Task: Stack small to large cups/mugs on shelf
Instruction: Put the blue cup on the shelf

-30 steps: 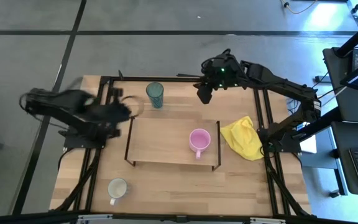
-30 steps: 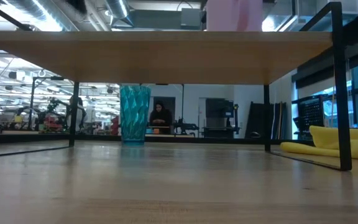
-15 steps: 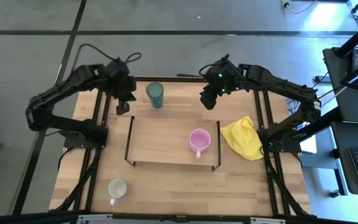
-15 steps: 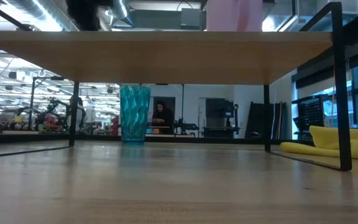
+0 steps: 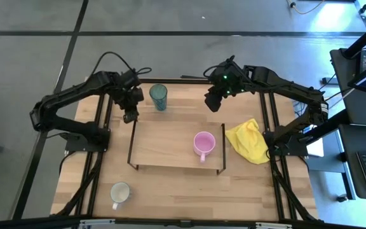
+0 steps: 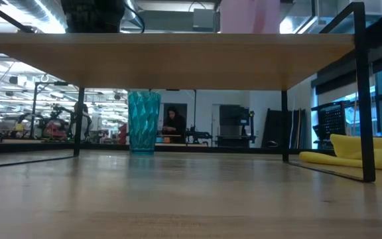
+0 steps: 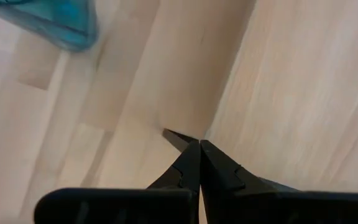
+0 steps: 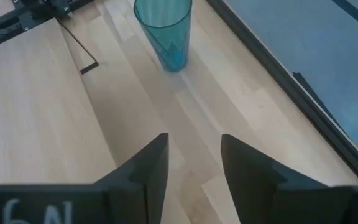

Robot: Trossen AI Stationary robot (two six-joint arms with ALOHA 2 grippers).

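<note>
Left tool (image 5: 130,116) hangs over the shelf's (image 5: 164,146) back-left corner, fingers pressed together, just beside the teal tumbler (image 5: 158,97) on the table (image 5: 170,184). Right tool (image 5: 212,102) hovers spread, empty. Pink mug (image 5: 203,144) sits on the shelf, white mug (image 5: 119,192) front-left.

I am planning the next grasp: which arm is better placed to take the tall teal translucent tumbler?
Probably the left. The left gripper, shut, hangs beside the tall teal translucent tumbler. The right gripper is open but farther away.
</note>
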